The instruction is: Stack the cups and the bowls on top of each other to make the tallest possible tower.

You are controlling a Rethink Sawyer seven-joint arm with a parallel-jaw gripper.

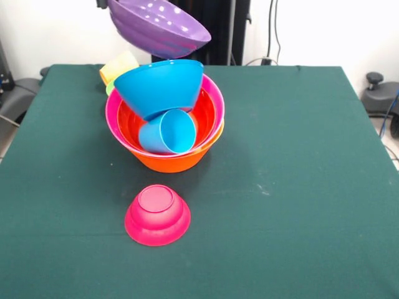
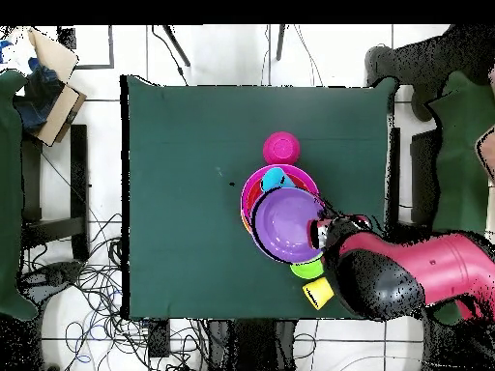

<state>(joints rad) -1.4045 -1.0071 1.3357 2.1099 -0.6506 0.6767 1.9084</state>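
Note:
A purple bowl [image 1: 159, 26] [image 2: 286, 224] hangs tilted in the air above the tower, and my gripper [image 2: 318, 234] is shut on its rim; only a dark tip shows at the front view's top edge. The tower's base is a large orange bowl [image 1: 168, 163] holding a pink bowl [image 1: 112, 107] [image 2: 246, 201] and a red-orange bowl [image 1: 209, 112]. A blue bowl [image 1: 159, 87] leans tilted inside them, over a light blue cup [image 1: 168, 132] [image 2: 275, 178] lying on its side. A small magenta bowl [image 1: 157, 215] [image 2: 281, 147] sits upside down, apart from the pile.
Beside the pile, towards the robot, stand a yellow-orange cup [image 1: 118, 65] [image 2: 319, 293] and a green bowl [image 1: 110, 88] [image 2: 307, 270]. The red arm [image 2: 416, 275] reaches in over the table's edge. Chairs and cables surround the green table [image 1: 299, 187].

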